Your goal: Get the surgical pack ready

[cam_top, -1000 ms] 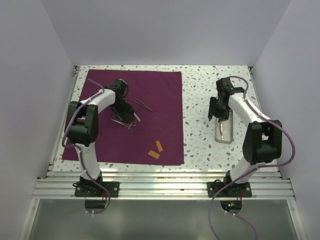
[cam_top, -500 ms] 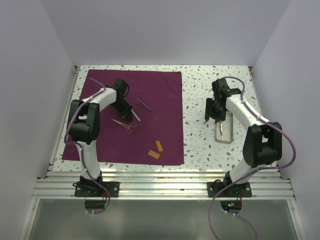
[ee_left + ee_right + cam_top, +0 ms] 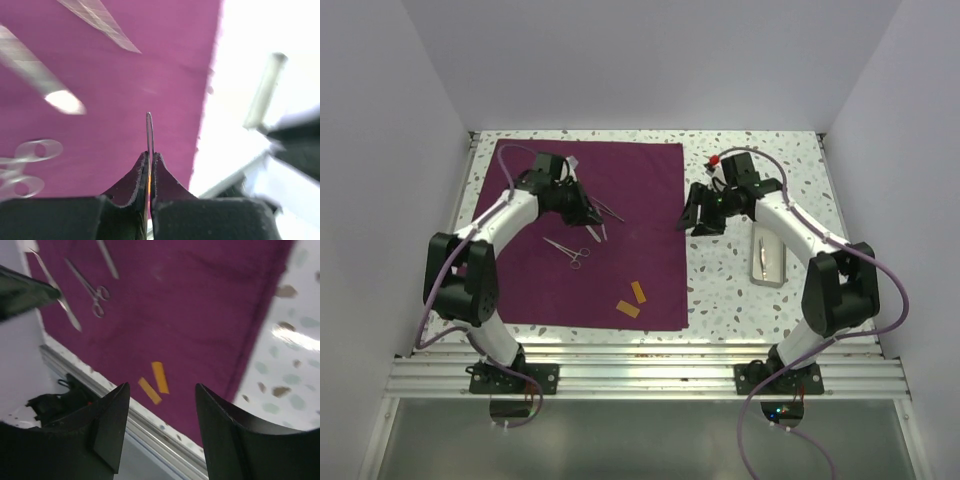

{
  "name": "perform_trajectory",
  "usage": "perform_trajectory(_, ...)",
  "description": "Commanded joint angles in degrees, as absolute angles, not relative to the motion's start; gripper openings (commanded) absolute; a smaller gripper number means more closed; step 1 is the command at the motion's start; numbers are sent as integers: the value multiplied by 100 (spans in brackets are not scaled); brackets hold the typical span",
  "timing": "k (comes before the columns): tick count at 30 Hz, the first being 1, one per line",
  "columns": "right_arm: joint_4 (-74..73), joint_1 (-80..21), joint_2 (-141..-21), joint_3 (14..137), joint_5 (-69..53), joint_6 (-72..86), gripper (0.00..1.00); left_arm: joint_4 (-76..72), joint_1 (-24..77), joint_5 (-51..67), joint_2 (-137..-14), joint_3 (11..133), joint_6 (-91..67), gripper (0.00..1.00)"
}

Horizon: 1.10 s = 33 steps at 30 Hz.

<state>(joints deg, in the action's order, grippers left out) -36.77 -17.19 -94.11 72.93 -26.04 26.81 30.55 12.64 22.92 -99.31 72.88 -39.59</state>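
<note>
The surgical pack, a deep purple sheet [image 3: 620, 250], lies flat on the left half of the table and also shows in the left wrist view [image 3: 100, 100] and the right wrist view [image 3: 200, 300]. My left gripper [image 3: 586, 213] is over its upper middle, and in the left wrist view the gripper [image 3: 150, 161] is shut on a thin metal instrument [image 3: 149, 127] held above the sheet. My right gripper [image 3: 696, 217] hovers open and empty at the sheet's right edge; it also shows in the right wrist view [image 3: 161, 388].
Ring-handled forceps [image 3: 571, 250] and tweezers [image 3: 607, 209] lie on the sheet. Two orange strips [image 3: 633, 300] lie near its front edge. A metal tray [image 3: 767, 262] holding an instrument sits on the speckled table at the right. White walls enclose the table.
My right gripper has swung left from over the metal tray to the sheet's right edge. My left gripper has lifted and shifted right with the thin instrument.
</note>
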Motion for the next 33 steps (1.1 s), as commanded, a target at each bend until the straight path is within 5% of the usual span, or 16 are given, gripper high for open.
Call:
perform_trajectory(1,-1852,-1968,-9422,7182,-3709,4075,59,1426,1659,4182,-9457,6550,-3761,0)
perform_trajectory(19,-1863,-2830,-9878,7567,-2725,4439,50,88,2390,4992,-9343,6126,-4386,0)
perform_trajectory(25,-1907,-2892,-10116,7682,-2900,4421,32,88,2426,5036,-9439,6257,-4307,0)
perform_trajectory(27,-2038,-2892,-10125,7708,-2883,4316,4,97,2426,5071,-9544,6336,-4280,0)
perform_trajectory(29,-2135,-2892,-10125,7725,-2865,4211,0,-105,2426,5115,-9684,6450,-4272,0)
perform_trajectory(30,-2519,-2831,-10125,7778,-2613,4097,0,-71,2408,5098,-9738,6521,-4228,7)
perform_trajectory(33,-3798,-2638,-10090,8355,-1352,3351,0,483,2233,4502,-9887,6784,-4043,69)
